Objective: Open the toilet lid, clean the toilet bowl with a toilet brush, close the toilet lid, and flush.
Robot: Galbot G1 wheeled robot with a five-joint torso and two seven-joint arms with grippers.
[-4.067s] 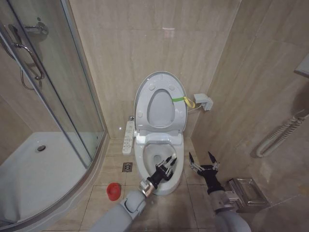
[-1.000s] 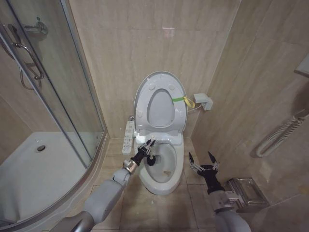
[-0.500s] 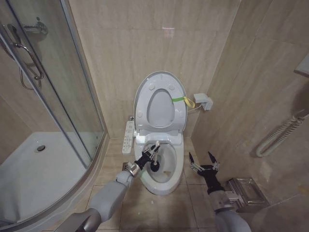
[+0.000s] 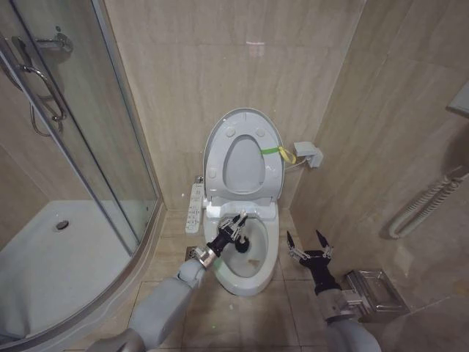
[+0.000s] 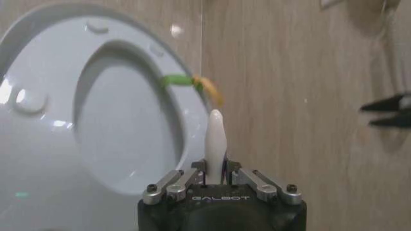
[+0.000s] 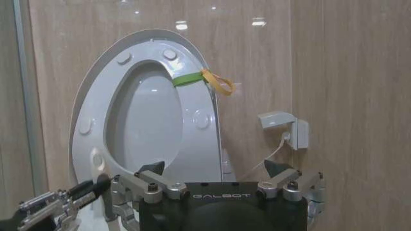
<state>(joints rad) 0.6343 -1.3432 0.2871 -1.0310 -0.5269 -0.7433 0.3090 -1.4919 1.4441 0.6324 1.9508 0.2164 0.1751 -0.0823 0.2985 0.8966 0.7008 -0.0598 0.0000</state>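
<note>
beige tiled corner, shower door (image 4: 80,139) left, left tool (image 4: 233,229) gripping toilet brush (image 4: 239,244)

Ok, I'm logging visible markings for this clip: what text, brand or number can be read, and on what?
"GALBOT" on the left pincer body, left wrist view.
"GALBOT" on the right pincer body, right wrist view.
Button panel beside the toilet bowl: markings too small to read.
Nothing else legible.

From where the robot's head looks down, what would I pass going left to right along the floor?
Shower tray → button panel → left gripper holding the toilet brush in the toilet bowl → right gripper → metal box.
</note>
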